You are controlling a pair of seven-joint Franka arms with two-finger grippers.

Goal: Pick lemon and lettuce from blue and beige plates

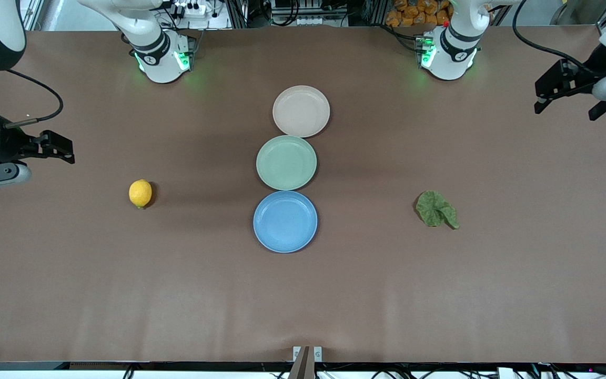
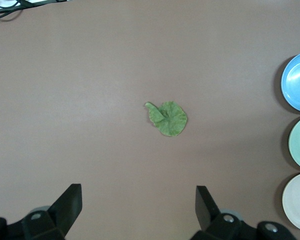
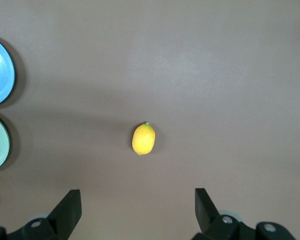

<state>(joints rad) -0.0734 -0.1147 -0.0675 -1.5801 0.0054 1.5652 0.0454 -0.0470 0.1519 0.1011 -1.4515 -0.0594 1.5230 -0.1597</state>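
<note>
The lemon (image 1: 140, 193) lies on the bare table toward the right arm's end; it also shows in the right wrist view (image 3: 143, 139). The lettuce (image 1: 436, 209) lies on the bare table toward the left arm's end, and shows in the left wrist view (image 2: 168, 117). The blue plate (image 1: 285, 221) and the beige plate (image 1: 301, 111) are empty. My right gripper (image 1: 58, 150) is open and empty, high over its end of the table (image 3: 138, 202). My left gripper (image 1: 568, 108) is open and empty, high over its end (image 2: 138, 200).
A mint-green plate (image 1: 286, 162) sits empty between the blue and beige plates, the three touching in a row at mid-table. The beige plate is farthest from the front camera, the blue nearest. The brown table surface (image 1: 303, 305) is bare around the lemon and the lettuce.
</note>
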